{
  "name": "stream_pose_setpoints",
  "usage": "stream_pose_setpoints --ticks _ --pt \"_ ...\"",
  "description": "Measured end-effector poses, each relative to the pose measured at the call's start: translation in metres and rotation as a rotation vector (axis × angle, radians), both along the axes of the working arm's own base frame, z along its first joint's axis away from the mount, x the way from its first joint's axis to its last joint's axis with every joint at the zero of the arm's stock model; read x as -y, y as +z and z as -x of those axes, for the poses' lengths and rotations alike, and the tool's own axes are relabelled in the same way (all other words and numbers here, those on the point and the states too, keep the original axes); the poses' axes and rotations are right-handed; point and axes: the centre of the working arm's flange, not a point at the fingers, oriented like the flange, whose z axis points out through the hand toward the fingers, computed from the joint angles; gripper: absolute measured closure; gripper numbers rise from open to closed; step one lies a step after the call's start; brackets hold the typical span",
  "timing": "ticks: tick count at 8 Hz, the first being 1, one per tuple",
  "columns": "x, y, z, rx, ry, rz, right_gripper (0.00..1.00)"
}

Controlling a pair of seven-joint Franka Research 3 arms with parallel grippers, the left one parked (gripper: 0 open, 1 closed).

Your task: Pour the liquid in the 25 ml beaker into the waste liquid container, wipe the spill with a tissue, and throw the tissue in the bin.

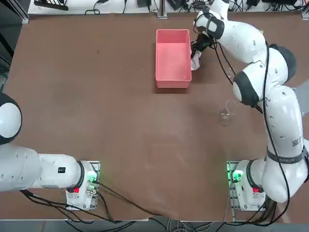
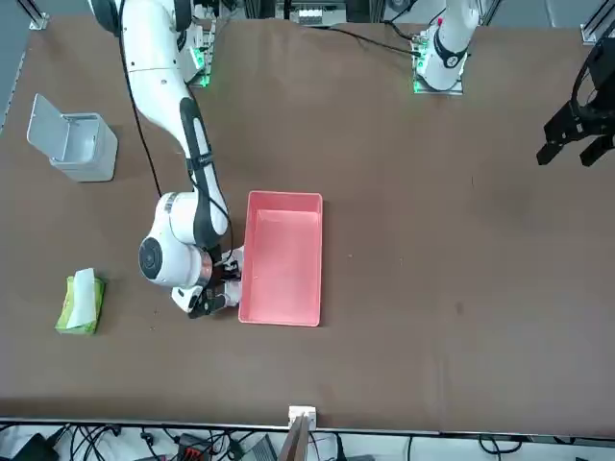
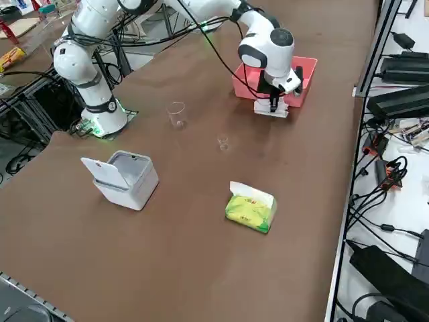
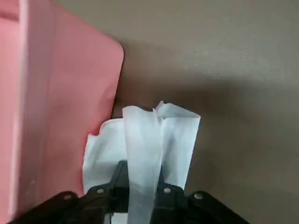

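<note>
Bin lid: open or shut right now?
Open. The bin has its lid flipped back, hollow interior exposed; the front view shows the same.

The table (image 1: 96,96) has a brown top that looks matt and smooth. The waste liquid container (image 1: 173,58) is pink plastic, smooth with a soft shine. The tissue (image 4: 154,140) is thin white paper, soft and creased, pinched between the black fingers of the right gripper (image 4: 134,189). The right arm (image 1: 270,96) has a hard white shell that looks shiny, with dark bands at its joints. The 2 beakers, the 25 ml beaker (image 3: 223,142) and the bigger beaker (image 3: 177,114), are clear glass. The bin (image 3: 124,178) is pale grey plastic, smooth and dull. The tissue pack (image 3: 251,209) has a shiny yellow-green wrap.
</note>
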Motion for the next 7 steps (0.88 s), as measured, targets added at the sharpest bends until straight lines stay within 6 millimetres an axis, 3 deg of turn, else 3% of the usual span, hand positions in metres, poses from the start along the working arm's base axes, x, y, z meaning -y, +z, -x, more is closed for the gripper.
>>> stream_pose_setpoints --ticks 7 --pt "-0.0061 -0.0025 0.0027 0.001 0.005 0.003 0.94"
